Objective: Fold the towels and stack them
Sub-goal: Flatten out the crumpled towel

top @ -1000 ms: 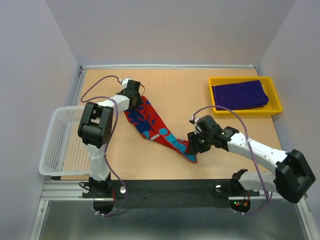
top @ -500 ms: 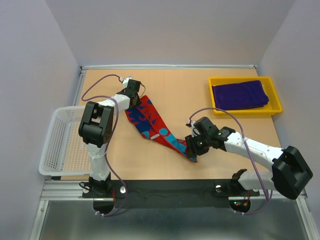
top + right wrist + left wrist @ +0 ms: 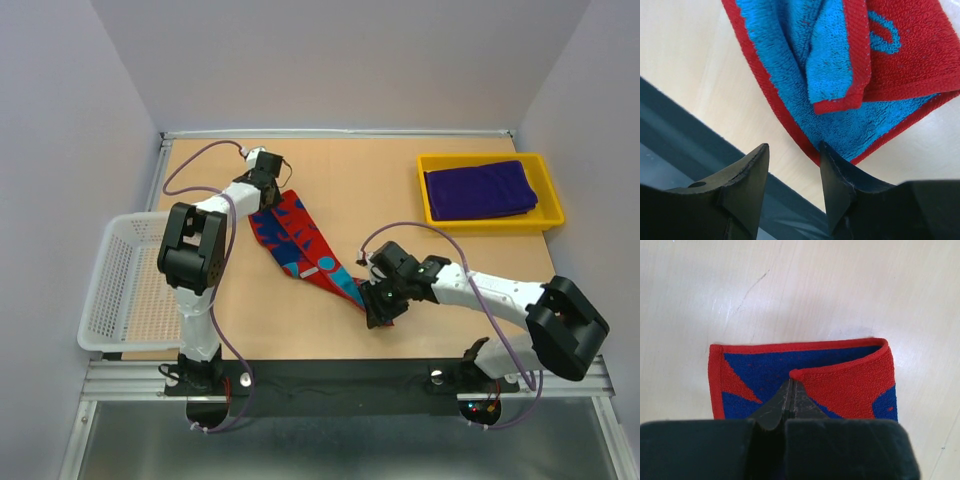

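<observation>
1. The fold on the red cloth towel with blue curved marks (image 3: 300, 245) looks like it is only being set up: one end gripped, the other not yet taken.
2. The left gripper (image 3: 791, 385), in the upper left of the overhead view, has its jaws pressed together on a doubled red hem at the far end.
3. The right gripper (image 3: 792, 146), at lower centre, has its jaws apart just short of the near corner, holding nothing.
4. Next move, by my reading: the right gripper needs to close on that near corner so both ends can be lifted and squared.
5. The towel lies as a rumpled diagonal strip across the wooden tabletop (image 3: 400, 180), with its near end curled over itself.
6. At upper right, a folded deep purple cloth towel (image 3: 480, 188) sits in the yellow plastic tray (image 3: 490, 228).
</observation>
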### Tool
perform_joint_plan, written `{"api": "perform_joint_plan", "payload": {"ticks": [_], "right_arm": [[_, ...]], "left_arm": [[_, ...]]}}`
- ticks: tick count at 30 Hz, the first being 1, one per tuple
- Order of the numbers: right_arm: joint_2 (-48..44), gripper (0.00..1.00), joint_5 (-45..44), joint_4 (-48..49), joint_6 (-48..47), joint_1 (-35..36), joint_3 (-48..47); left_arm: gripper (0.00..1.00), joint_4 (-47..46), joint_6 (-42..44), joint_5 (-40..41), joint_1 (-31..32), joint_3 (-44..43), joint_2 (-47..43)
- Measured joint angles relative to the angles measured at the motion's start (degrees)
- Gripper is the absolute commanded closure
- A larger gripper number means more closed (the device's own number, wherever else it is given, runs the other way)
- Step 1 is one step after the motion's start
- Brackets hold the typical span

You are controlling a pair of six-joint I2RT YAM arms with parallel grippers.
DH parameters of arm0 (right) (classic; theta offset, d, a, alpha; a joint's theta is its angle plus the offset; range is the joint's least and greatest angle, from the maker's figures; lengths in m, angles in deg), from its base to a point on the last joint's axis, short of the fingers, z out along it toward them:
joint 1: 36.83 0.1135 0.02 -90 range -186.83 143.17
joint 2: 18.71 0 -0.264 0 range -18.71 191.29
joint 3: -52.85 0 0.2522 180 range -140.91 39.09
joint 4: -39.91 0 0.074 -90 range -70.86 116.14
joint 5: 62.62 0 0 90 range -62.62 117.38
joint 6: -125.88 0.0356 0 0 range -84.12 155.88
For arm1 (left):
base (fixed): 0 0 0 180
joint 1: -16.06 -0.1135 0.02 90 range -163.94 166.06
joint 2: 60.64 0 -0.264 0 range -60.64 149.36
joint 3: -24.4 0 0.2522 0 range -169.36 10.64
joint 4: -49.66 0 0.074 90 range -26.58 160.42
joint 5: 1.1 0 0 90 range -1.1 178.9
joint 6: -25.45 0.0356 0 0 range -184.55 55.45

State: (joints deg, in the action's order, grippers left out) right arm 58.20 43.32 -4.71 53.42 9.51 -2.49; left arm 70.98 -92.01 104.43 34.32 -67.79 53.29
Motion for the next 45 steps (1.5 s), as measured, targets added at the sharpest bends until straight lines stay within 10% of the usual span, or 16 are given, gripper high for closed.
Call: {"api": "perform_joint_plan", "payload": {"ticks": [3, 8, 22, 30, 41, 45], "right_arm": [[1.60, 0.57, -1.62, -0.02, 0.20, 1.09, -0.07], [2.36, 1.00, -4.04, -0.04, 0.68, 1.79, -0.35], [-1.86, 1.00, -22.99, -4.81, 0.50, 0.48, -16.52], [0.31, 0.99, -36.98, -6.75, -5.29, -13.60, -31.12], [-4.39, 0.99, -39.28, -6.21, -11.82, -17.38, -36.61], [-7.58, 0.73, -29.86, -6.36, -11.58, -17.38, -28.94]], "left_arm": [[1.00, 1.40, 0.24, 0.28, 0.00, -1.03, 0.00], [1.00, 3.69, 0.72, 1.09, 0.00, -3.85, 0.00], [1.00, 15.37, 1.88, 2.71, -0.42, -33.86, 3.30], [1.00, 15.41, -1.05, -6.23, -2.69, -54.73, 7.72], [1.00, 2.58, -4.22, -19.87, -6.19, -37.33, 0.94], [1.00, -0.48, -3.32, -19.61, -9.07, -22.03, -4.98]]}}
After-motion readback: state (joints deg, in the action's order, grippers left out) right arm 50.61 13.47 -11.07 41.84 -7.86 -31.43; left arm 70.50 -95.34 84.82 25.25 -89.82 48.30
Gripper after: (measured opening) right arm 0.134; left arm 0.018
